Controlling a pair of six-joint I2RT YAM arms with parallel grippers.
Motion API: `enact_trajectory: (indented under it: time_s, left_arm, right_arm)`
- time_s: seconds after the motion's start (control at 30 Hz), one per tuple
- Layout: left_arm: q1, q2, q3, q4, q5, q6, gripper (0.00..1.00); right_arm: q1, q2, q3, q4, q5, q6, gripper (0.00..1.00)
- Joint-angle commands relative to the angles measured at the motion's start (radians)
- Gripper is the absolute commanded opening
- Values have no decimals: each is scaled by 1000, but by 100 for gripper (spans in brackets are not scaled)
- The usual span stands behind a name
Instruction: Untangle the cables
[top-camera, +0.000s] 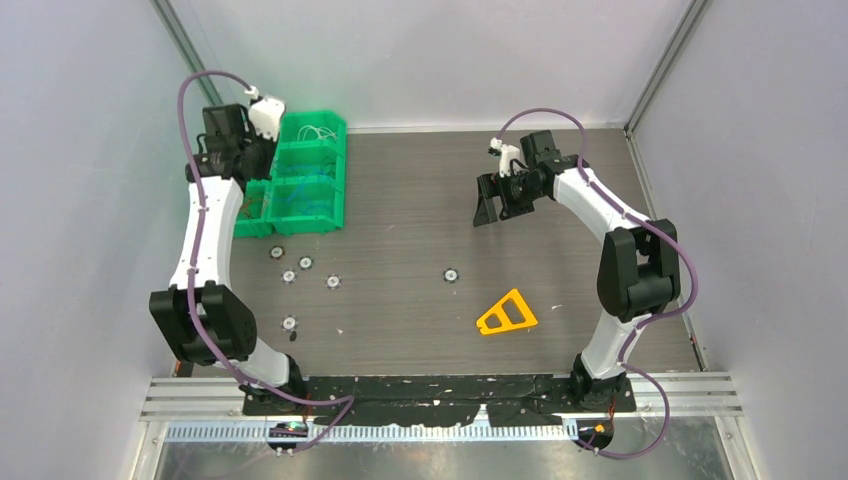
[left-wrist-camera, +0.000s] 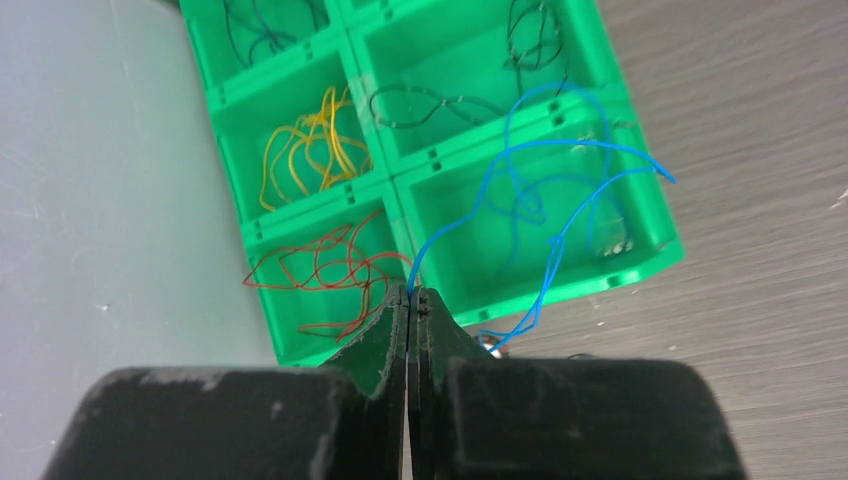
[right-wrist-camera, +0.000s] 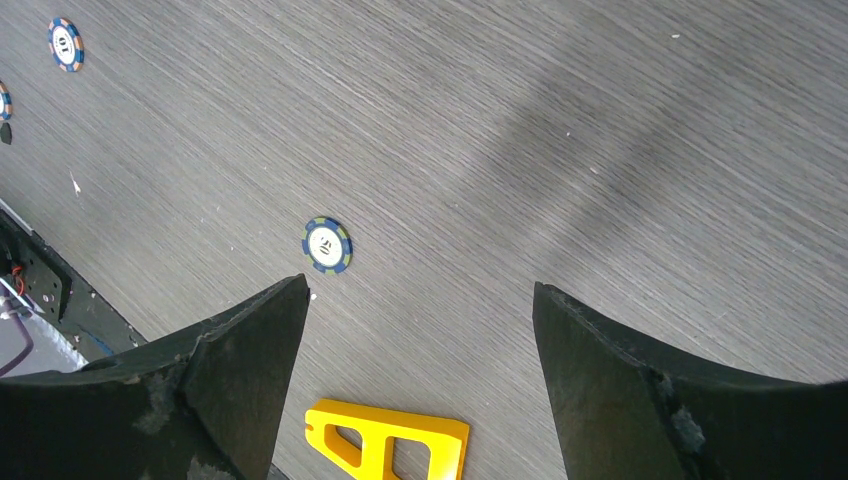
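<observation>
The thin cables lie sorted in a green compartment bin (top-camera: 338, 170) at the back left. In the left wrist view, red cables (left-wrist-camera: 320, 265), yellow and orange cables (left-wrist-camera: 310, 150), black cables (left-wrist-camera: 420, 105) and blue cables (left-wrist-camera: 530, 195) lie in separate compartments of the bin (left-wrist-camera: 640, 265). My left gripper (left-wrist-camera: 412, 295) is shut on one end of a blue cable (left-wrist-camera: 600, 147) that arcs up over the blue compartment. In the top view the left gripper (top-camera: 255, 160) is at the bin's left side. My right gripper (right-wrist-camera: 420, 290) is open and empty above the bare table (top-camera: 487, 208).
Several poker chips (top-camera: 305, 263) lie scattered on the table, one near the middle (top-camera: 451, 274), also in the right wrist view (right-wrist-camera: 327, 245). A yellow triangular piece (top-camera: 507, 314) lies front right (right-wrist-camera: 390, 440). White cables (top-camera: 318, 131) lie in a back compartment.
</observation>
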Motion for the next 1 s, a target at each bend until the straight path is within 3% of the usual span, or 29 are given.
enact_trajectory:
  time_s: [0.0,0.23,0.47,0.7,0.97]
  left_arm:
    - [23,-26,-91,217,-104,112,0]
    - [29,30,-153,304,-171,161,0]
    - [29,35,-62,292,-137,93,0]
    - [29,55,136,205,-121,48,0]
    - [29,82,107,270,-50,64,0]
  right_arm:
    - [-2,-41,8,3,-8,-16,88]
    - [-3,-38,3,0,-1,-18,89]
    - [-3,-30,12,-5,0,-19,88]
    - [-2,-16,25,-19,-1,-24,88]
    - [-3,3,38,-29,-12,-22,88]
